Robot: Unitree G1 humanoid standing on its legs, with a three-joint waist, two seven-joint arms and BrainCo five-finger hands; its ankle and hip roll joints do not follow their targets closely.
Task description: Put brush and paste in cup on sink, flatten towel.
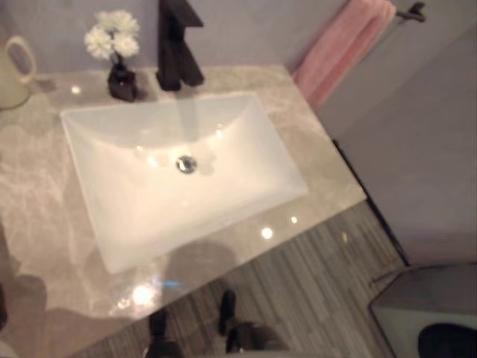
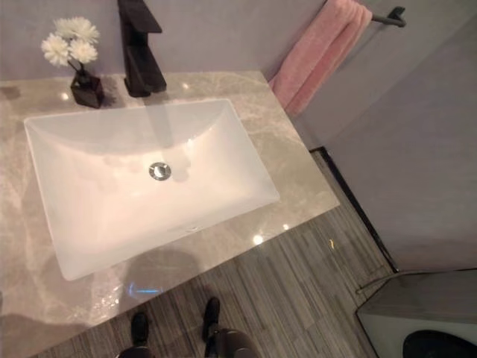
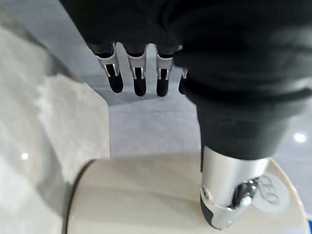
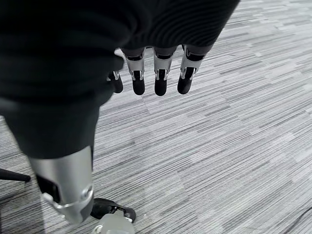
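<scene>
The cream ceramic cup (image 1: 13,71) with a looped handle stands at the upper left edge of the left eye frame, on the grey marbled stone surface (image 1: 45,201), well apart from the pink terry towel (image 1: 339,45). That towel hangs folded over a dark wall rail (image 2: 391,16) in the upper right of both eye frames, its lower end beside the back right corner of the surface. A white rectangular basin (image 2: 112,201) with a round metal drain (image 2: 159,171) fills the middle of the surface. Behind it, at top centre, stands a tall black angular tap (image 2: 140,52), and just left of the tap a small dark square vase (image 2: 87,88) holds white flowers (image 2: 71,39).

In the left wrist view the left hand (image 3: 141,73) is level, with fingers straight and relaxed, holding nothing, beside the cream cup's (image 3: 146,200) pale rounded body. In the right wrist view the right hand (image 4: 156,73) is likewise loose and empty, fingers pointing down over grey striped floor (image 4: 229,146)
</scene>
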